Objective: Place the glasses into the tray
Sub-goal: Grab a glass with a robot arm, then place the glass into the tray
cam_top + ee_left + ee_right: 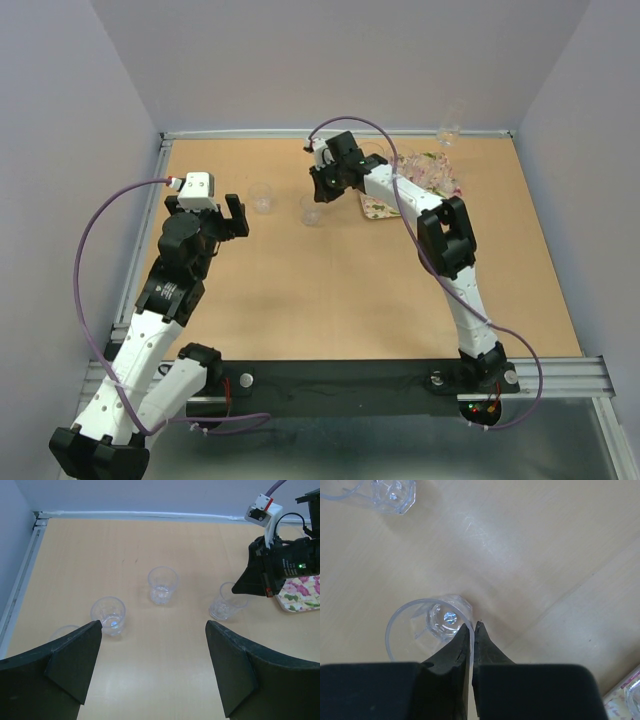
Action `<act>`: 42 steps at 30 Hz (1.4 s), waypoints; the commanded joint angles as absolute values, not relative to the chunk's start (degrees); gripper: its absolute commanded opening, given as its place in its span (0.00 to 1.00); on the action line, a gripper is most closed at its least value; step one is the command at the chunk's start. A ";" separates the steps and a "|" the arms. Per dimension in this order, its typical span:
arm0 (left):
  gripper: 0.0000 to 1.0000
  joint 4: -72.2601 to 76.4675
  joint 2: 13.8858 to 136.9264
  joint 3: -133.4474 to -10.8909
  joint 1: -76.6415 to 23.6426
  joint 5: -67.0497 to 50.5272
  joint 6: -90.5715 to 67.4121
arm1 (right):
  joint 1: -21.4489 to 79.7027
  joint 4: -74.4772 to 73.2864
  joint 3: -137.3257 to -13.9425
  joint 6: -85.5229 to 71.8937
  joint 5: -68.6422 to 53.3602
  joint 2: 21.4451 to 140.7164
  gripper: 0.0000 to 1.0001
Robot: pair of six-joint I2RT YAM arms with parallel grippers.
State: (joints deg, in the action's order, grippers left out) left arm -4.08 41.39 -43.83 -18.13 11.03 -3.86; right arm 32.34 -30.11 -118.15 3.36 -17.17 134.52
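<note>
R gripper (471, 626) pinched shut on rim of a glass (420, 622), upright on table (350, 300) just off tray's (378, 208) left edge. L gripper (153, 627) wide open, holding nothing, loose glasses (162, 584) nr it.

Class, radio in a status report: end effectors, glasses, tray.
Right end effector shut on a glass. Left end effector open, empty. Tray close by, nothing between.

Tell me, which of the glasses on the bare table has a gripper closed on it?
The glass nearest the tray: the right gripper pinches its rim, one finger inside and one outside. The other glasses stand free.
</note>
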 commanded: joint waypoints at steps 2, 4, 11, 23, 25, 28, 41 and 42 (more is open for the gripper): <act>0.96 -1.05 39.73 -43.51 -17.58 11.69 -3.43 | 32.87 -33.56 -119.89 13.33 -21.17 129.30 0.00; 0.96 -0.97 39.55 -43.42 -17.58 11.69 -3.43 | 32.87 -34.45 -119.27 16.77 -21.79 126.58 0.00; 0.96 -0.97 38.76 -43.42 -17.58 11.60 -3.51 | 32.78 -35.07 -110.49 22.84 -22.24 117.70 0.00; 0.96 -0.88 38.32 -43.24 -17.49 11.60 -3.52 | 29.27 -34.19 -94.85 27.25 -19.60 102.22 0.00; 0.96 -0.88 38.23 -43.24 -17.49 11.78 -3.52 | 26.74 -33.58 -93.35 26.55 -20.04 100.12 0.01; 0.96 -0.88 38.23 -43.33 -17.49 11.87 -3.52 | 23.48 -31.56 -89.83 25.23 -21.79 97.92 0.00; 0.96 -0.79 39.02 -43.15 -17.40 11.78 -3.60 | 9.50 -16.98 -76.13 14.77 -20.32 91.49 0.00; 0.96 -0.79 39.02 -43.15 -17.40 11.78 -3.60 | 9.32 -15.83 -75.50 14.50 -19.52 91.49 0.00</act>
State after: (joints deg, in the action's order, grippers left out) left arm -4.03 39.29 -43.62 -17.87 11.05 -3.86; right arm 9.47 -24.29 -77.21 17.52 -22.09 93.67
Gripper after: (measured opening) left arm 0.960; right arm 0.041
